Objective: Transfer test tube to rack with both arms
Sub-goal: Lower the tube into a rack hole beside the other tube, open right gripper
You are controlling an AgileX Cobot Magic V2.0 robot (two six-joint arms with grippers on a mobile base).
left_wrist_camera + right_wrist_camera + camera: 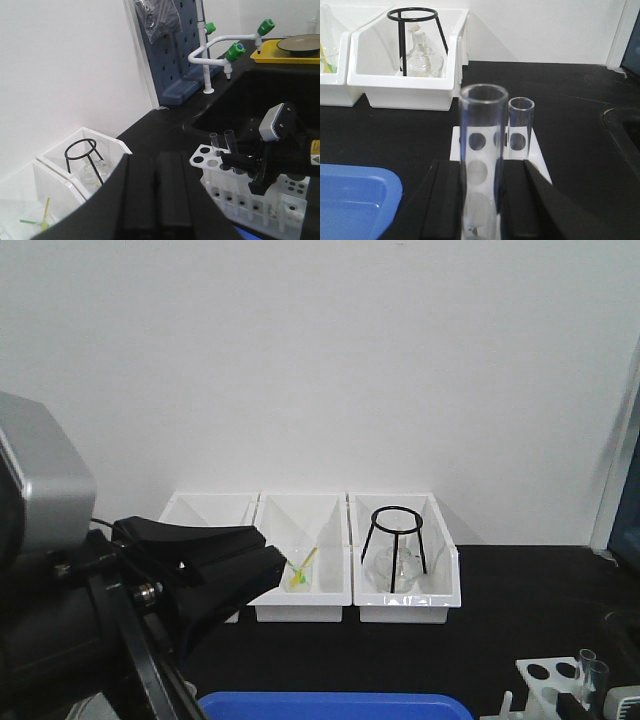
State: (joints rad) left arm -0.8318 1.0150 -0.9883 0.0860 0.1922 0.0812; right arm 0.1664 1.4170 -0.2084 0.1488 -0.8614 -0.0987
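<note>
Right claw [481, 200] around test tube [481, 135] (upright)

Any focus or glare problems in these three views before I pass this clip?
Front view: the left arm fills the left foreground, soft and dark, while the white bins read clearly. Left wrist view: its fingers are a blurred black mass; the rack is sharp. Right wrist view: the held test tube is out of focus, the second tube behind it crisper. No harsh glare.
</note>
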